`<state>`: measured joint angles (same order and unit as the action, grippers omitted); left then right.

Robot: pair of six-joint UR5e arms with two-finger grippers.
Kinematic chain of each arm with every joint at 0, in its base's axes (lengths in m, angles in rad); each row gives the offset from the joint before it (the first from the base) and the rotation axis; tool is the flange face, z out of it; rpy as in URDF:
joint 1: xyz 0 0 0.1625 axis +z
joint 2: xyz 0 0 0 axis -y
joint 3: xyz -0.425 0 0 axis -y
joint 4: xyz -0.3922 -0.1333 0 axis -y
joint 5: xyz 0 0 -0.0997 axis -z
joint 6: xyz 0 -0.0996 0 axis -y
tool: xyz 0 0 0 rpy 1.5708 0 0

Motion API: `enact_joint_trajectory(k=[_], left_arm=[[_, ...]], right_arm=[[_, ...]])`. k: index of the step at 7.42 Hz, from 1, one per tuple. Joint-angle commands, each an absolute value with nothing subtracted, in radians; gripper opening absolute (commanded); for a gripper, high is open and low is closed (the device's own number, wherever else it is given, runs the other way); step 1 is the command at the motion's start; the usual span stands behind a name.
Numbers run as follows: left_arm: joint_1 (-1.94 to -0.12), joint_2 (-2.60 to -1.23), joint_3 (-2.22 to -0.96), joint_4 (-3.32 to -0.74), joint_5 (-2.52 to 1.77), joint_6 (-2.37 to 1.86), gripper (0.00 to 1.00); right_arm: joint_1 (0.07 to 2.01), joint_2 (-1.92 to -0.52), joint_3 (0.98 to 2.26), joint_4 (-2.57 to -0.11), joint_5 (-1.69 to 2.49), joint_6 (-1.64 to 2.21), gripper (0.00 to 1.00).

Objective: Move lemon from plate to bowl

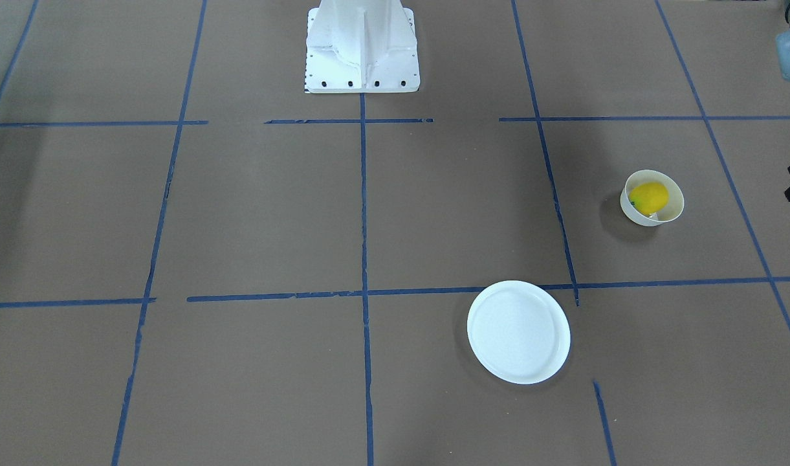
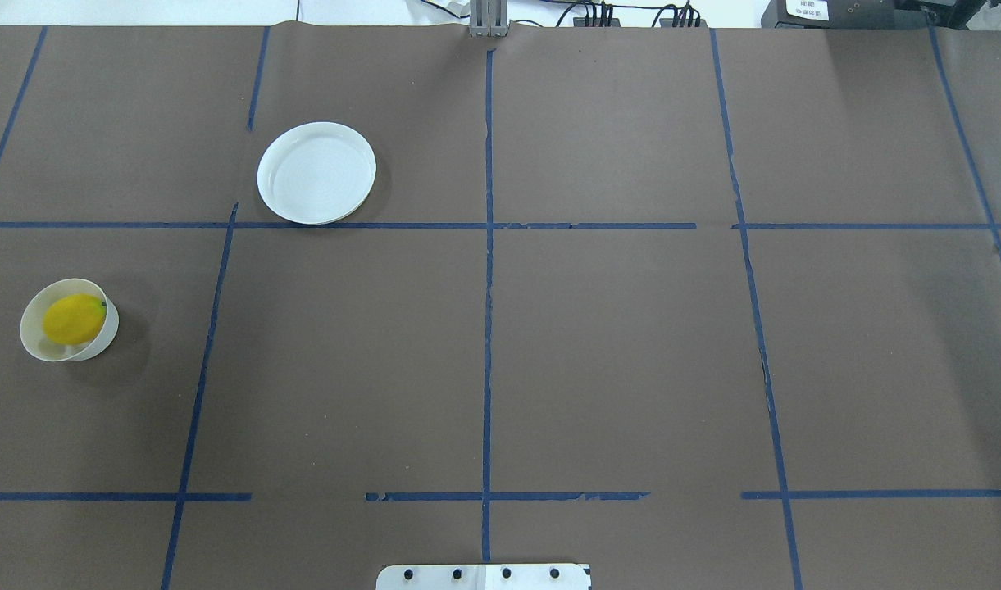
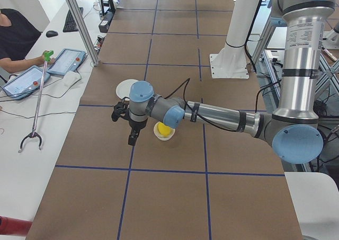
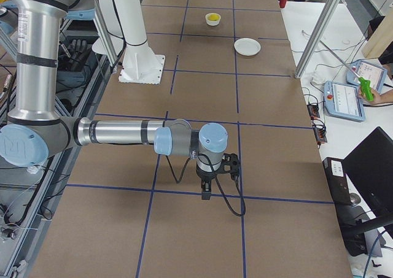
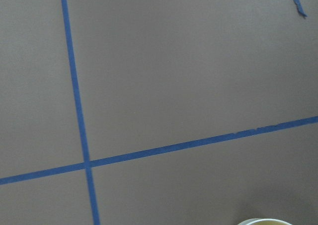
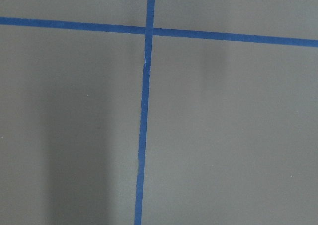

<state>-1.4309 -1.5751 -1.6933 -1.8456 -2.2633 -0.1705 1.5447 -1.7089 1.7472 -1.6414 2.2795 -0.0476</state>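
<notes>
While the lemon (image 1: pixel 649 196) is lying in the bowl (image 1: pixel 637 217), the left hand (image 3: pixel 133 136) is hanging near it and the right hand (image 4: pixel 206 192) well apart, and whether either is spread I cannot tell.

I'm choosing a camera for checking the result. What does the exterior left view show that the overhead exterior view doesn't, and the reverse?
Only exterior left: the left arm and its gripper near the bowl, plus an operator. Only overhead: the whole plate, bare; from the side the arm partly hides it. Both: the lemon lying in the bowl.
</notes>
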Motion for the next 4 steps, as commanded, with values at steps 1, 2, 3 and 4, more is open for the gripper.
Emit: enact_joint_trajectory(k=[1,2,3,4], left_arm=[[-1.535,-1.565,-1.57,-1.818,-2.311,0.051,1.0],[-1.561,-1.565,-1.536,-1.795,-2.324,0.098,1.0],[-1.589,-1.568,-1.54,-1.717,-2.325,0.109,1.0],[-1.607,-1.568,-1.542,-1.677,-2.326,0.148,1.0]], right_arm=[[1.545,-1.709,1.747,-1.641,2.279,-0.048,1.0],[1.545,-1.709,1.747,-1.641,2.279,-0.048,1.0],[1.545,-1.709,1.747,-1.641,2.279,-0.048,1.0],[1.545,-1.709,1.747,-1.641,2.279,-0.048,1.0]])
